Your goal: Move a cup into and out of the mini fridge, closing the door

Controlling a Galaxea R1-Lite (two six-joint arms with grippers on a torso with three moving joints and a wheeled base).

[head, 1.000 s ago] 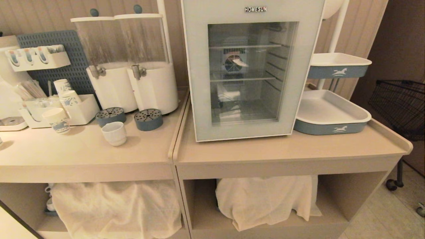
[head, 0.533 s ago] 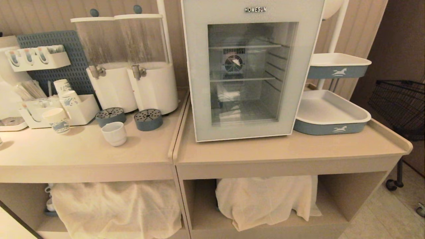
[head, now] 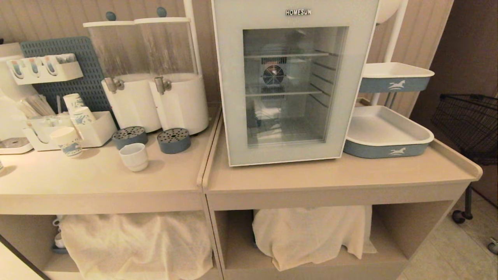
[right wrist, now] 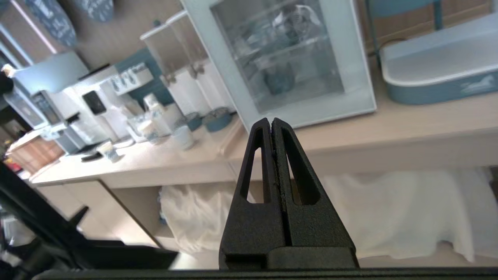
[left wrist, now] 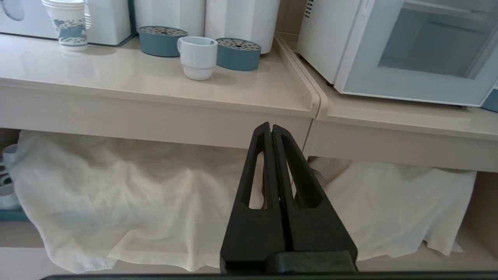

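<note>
Jaws pressed together on both black grippers, nothing pinched in either. Left gripper (left wrist: 271, 130) hangs low in front of the counter edge, fingertips level with the gap between the two beige counter units, over the white cloth (left wrist: 116, 202) stuffed in the lower shelf. Right gripper (right wrist: 271, 125) also sits below counter height, tilted, aimed up toward the fridge front. Neither arm shows in the head view.

Squat white ceramic cup (head: 134, 156) stands upright on the left beige counter (head: 97, 179), its loop handle seen in the left wrist view. It stands just in front of two round blue perforated drip trays (head: 174, 140), between them, well apart from the fridge. Behind the trays: two white cylindrical drink dispensers (head: 155, 97) with clear upper tanks. Further left, printed paper cups (head: 67, 140) and a white organiser box (head: 95, 130).

White boxy mini fridge (head: 295, 81) with "HOMESUN" lettering stands on the right counter unit. Its glass-paned door (head: 233, 97) with pale frame is shut. Through the pane: wire shelves and a rear fan, no cup visible on the shelves.

Right of the fridge, two white trays with blue sides (head: 389, 149), one above the other on a stand. Black wire basket (head: 467, 120) at far right.
</note>
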